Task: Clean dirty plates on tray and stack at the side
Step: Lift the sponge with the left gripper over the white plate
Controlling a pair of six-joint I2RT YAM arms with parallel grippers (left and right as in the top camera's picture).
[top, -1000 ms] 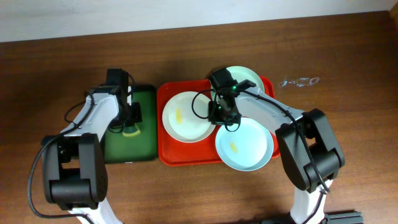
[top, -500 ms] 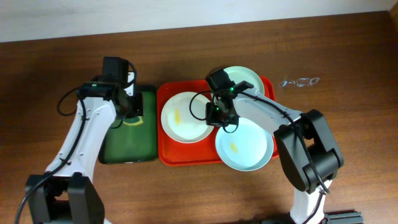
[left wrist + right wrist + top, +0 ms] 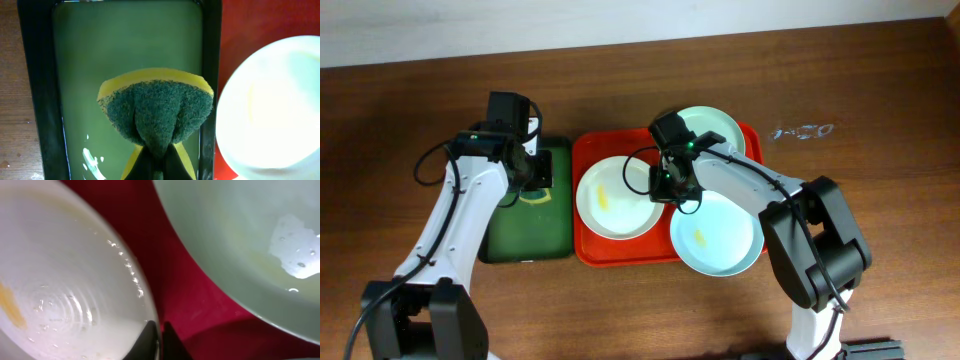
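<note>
A cream-white plate [image 3: 610, 200] with a yellow smear lies at the left of the red tray [image 3: 620, 255]. My right gripper [image 3: 669, 184] is shut on its right rim; in the right wrist view the rim [image 3: 145, 300] runs between the closed jaws of that gripper [image 3: 159, 339]. One mint-blue plate [image 3: 718, 127] sits at the tray's back. Another mint-blue plate [image 3: 716, 233], also smeared yellow, sits at the front right. My left gripper [image 3: 534, 170] hangs over the dark green tray [image 3: 525, 232], shut on a yellow-and-green sponge [image 3: 155, 114] that it pinches in the middle.
The green tray [image 3: 75, 60] lies right against the red tray's left side, with wet streaks [image 3: 92, 159] on its floor. Brown wooden table [image 3: 880, 90] surrounds both trays. A white scuff mark [image 3: 802, 131] lies to the right of the red tray.
My right gripper closed on the cream plate's rim, and the plate shifted a little to the front left. My left arm lifted the sponge off the green tray and moved back.
</note>
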